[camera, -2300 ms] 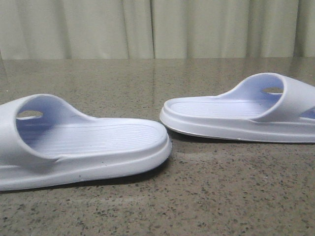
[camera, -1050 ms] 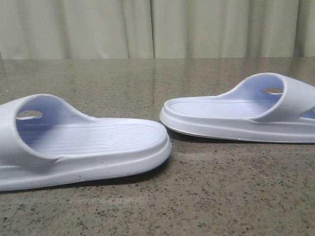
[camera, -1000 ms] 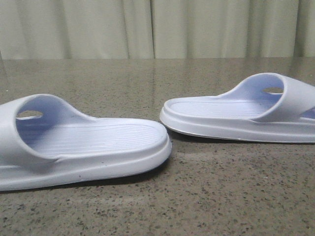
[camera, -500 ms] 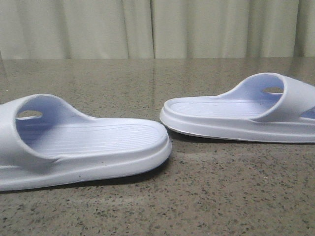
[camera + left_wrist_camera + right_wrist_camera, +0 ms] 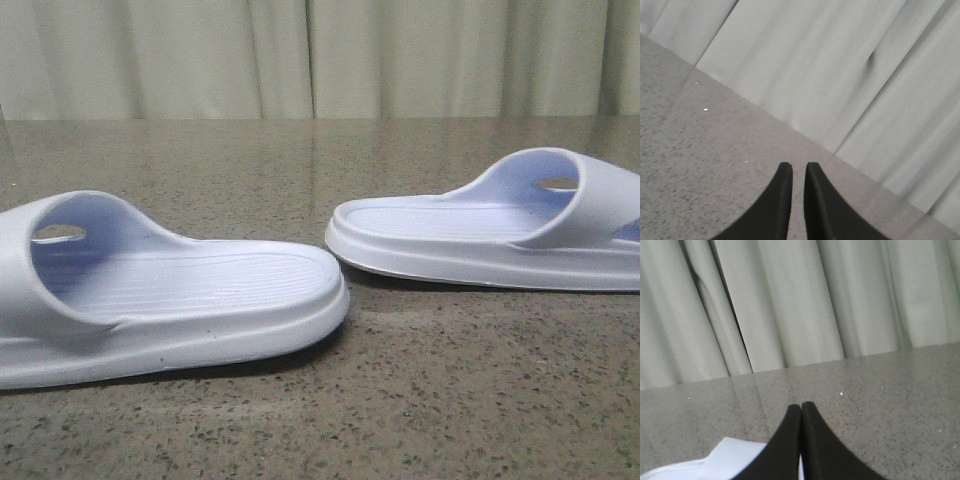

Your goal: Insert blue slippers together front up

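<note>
Front view:
- left slipper (image 5: pixel 170 300): lies sole-down on the speckled stone table (image 5: pixel 450 400), nearest the camera, strap toward the left edge of the picture, ribbed footbed running right; a side hole shows through the strap.
- right slipper (image 5: pixel 480 235): lies sole-down farther back and to the right, strap toward the right edge; its rounded end is near the left slipper's end, but the two stay apart.
- curtain (image 5: pixel 320 55): pale, pleated, behind the table's far edge.
- arms: neither shows in this view.

Left wrist view:
- left gripper (image 5: pixel 793 167): black fingers nearly together, a thin gap between the tips, nothing between them; it hangs above bare table with the curtain beyond.

Right wrist view:
- right gripper (image 5: pixel 801 405): black fingers pressed tip to tip, empty.
- slipper edge (image 5: pixel 725 460): a pale piece shows beside and below the fingers; which slipper it is cannot be told.
</note>
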Robot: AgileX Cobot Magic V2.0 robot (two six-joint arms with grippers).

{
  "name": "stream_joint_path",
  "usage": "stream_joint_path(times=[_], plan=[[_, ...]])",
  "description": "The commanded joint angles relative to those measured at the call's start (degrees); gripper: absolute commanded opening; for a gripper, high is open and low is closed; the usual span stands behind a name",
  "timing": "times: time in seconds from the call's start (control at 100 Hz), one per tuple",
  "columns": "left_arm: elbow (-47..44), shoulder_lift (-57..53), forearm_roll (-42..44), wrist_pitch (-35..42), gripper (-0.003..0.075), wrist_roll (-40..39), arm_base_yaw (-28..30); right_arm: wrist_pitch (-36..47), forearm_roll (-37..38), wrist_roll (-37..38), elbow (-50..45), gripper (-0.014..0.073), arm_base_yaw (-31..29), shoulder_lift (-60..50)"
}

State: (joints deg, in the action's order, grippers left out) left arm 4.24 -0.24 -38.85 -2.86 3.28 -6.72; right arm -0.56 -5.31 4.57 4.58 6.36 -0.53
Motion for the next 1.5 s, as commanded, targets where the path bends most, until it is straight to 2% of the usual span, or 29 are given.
stream_joint_path(times=[0.0, 0.36, 0.56, 0.67, 0.72, 0.79, 0.91, 1.01, 1.22, 1.49], plan=[[5.8, -1.1, -1.4, 1.0, 0.0015, -0.4, 0.2, -0.3, -0.4, 0.0, 6.2, -0.0106, -0.3, -0.3], [24.0, 12.7, -5.0, -11.3, 0.0015, -0.4, 0.2, -16.9, -0.4, 0.0, 25.7, -0.0107, -0.3, 12.6], [24.9, 15.9, -7.8, -13.3, 0.0016, -0.4, 0.2, -19.4, -0.5, 0.0, 27.5, -0.0102, -0.3, 16.9], [24.6, 16.2, -7.7, -14.9, 0.0024, -0.4, 0.2, -21.7, -2.2, 0.0, 27.5, -0.0023, -0.3, 17.5], [24.2, 16.2, -7.7, -15.1, 0.0055, -0.4, 0.2, -22.2, -2.5, 0.0, 27.5, 0.0034, -0.3, 17.5], [23.9, 16.2, -7.8, -15.3, 0.0139, -0.4, 0.2, -22.4, -2.5, 0.0, 27.5, 0.0133, -0.3, 17.5], [23.8, 16.2, -8.6, -15.3, 0.0342, -0.4, 0.2, -22.0, -2.4, 0.0, 27.5, 0.0309, -0.3, 17.5], [23.8, 16.2, -8.8, -15.3, 0.0451, -0.4, 0.2, -21.5, -2.4, 0.0, 27.5, 0.0364, -0.3, 17.5], [22.0, 16.2, -8.8, -16.6, 0.0457, -0.7, 0.2, -19.5, -2.4, 0.0, 27.5, 0.0362, -0.3, 17.5], [12.6, 16.4, -9.8, -14.9, 0.0457, -9.7, 0.2, -19.5, -2.4, 0.0, 27.5, 0.0362, -0.3, 17.5]])
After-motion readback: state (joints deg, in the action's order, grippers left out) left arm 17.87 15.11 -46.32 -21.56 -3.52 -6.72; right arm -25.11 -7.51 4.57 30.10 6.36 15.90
